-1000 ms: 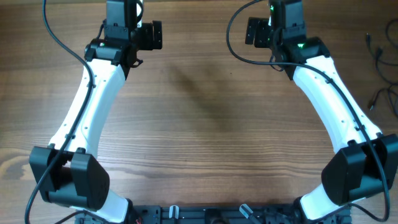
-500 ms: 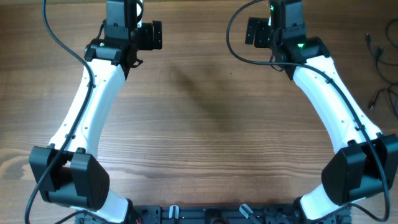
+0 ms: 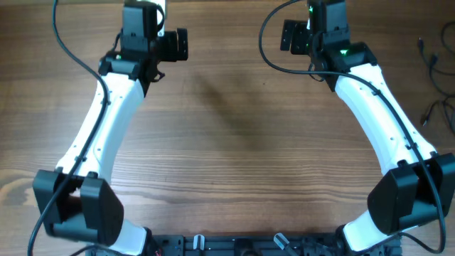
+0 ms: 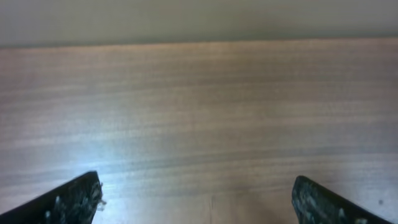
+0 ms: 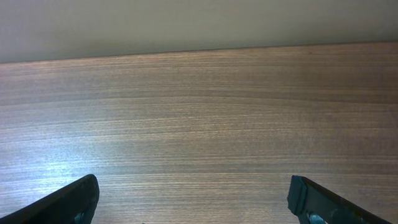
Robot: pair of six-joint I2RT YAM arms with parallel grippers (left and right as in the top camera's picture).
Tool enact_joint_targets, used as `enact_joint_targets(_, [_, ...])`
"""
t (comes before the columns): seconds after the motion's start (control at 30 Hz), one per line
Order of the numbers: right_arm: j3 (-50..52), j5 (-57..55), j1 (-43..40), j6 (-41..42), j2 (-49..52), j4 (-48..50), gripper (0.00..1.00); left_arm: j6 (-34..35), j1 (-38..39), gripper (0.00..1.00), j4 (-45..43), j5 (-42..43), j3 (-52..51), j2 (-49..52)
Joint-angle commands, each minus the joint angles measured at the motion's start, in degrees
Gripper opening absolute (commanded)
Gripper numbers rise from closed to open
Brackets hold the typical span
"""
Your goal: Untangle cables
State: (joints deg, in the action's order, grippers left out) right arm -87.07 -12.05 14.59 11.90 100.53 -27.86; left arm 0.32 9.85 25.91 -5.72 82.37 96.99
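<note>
Plainly, the cables lie at the right-hand edge of the worktop, seen from overhead as a few thin black strands with small plug ends, partly cut off by the border of that view, so how far they are knotted together cannot be told. Both arms reach toward the far side of the worktop, the right forearm passing close beside those strands. The left arm stretches over the left half of the worktop and the right arm over the right half, each white with black joints and a thicker black lead looping beside its wrist. The left gripper stands spread wide: in its wrist view the two dark fingers sit at the lower corners with only bare wood grain of the worktop between them, and they hold nothing. The right gripper is likewise wide apart, its fingers at the lower corners of its wrist view, empty, with bare worktop between them and the far edge of the worktop running across the upper part of the view against a plain pale background. No strand shows in either wrist view.
</note>
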Motion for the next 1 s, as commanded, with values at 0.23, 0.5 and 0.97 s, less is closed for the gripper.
enact_joint_targets(0.23, [0.17, -1.01, 0.17, 0.11, 0.52, 0.15, 1.00, 6.67, 0.00, 1.00, -18.10, 0.68, -25.94, -18.29])
enact_joint_targets(0.5, [0.17, -0.98, 0.17, 0.09, 0.52, 0.17, 1.00, 10.45, -0.81, 1.00, -19.23, -1.11, -34.58, -31.89])
enact_joint_targets(0.97, [0.17, -1.01, 0.17, 0.11, 0.52, 0.15, 1.00, 12.57, -5.46, 1.00, -21.07, 0.76, -57.24, -60.17])
